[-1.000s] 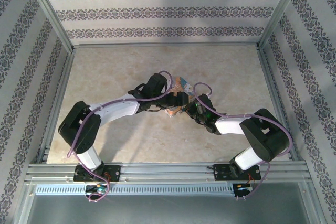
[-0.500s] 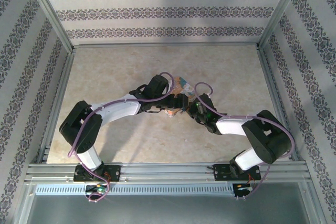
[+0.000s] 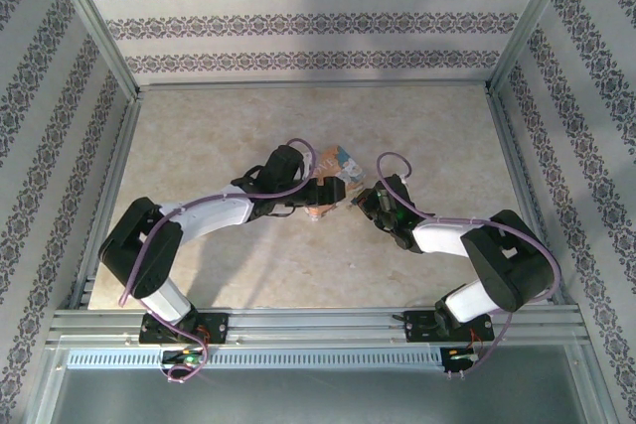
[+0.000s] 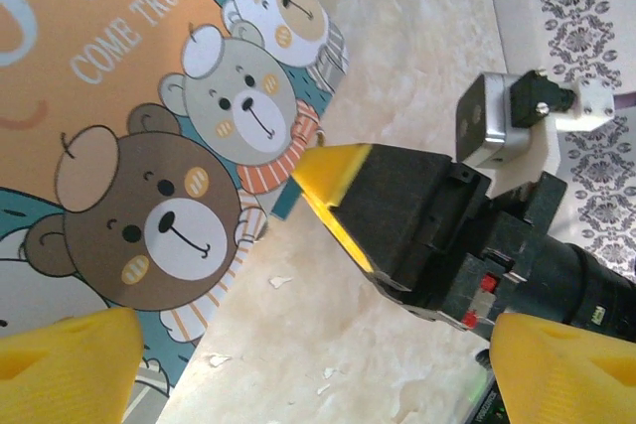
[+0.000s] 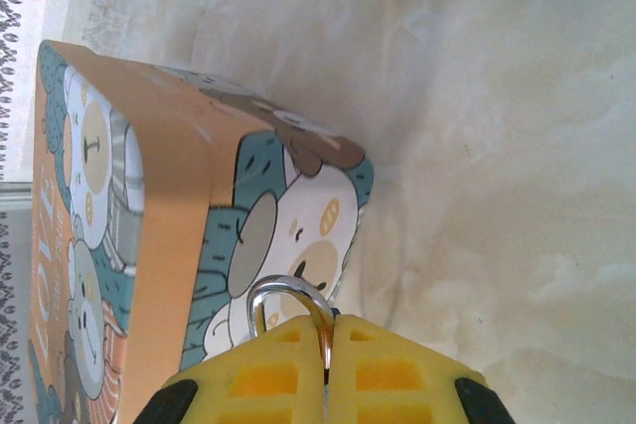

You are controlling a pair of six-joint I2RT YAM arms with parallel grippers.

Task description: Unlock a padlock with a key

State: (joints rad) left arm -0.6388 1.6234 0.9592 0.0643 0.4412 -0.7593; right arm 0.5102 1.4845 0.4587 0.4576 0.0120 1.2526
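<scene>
Right gripper clamps a silvery metal loop beside the bear-printed tin's corner.
Left gripper gapes wide nearby; ease it in without nudging the tin.

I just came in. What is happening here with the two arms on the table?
Both arms meet mid-table, at an orange tin box printed with bears. The right hand is shut on a silvery metal loop that sticks out of its grip, close to the tin's corner; what the loop belongs to is hidden. The left hand hovers wide open by the tin and holds nothing.
</scene>
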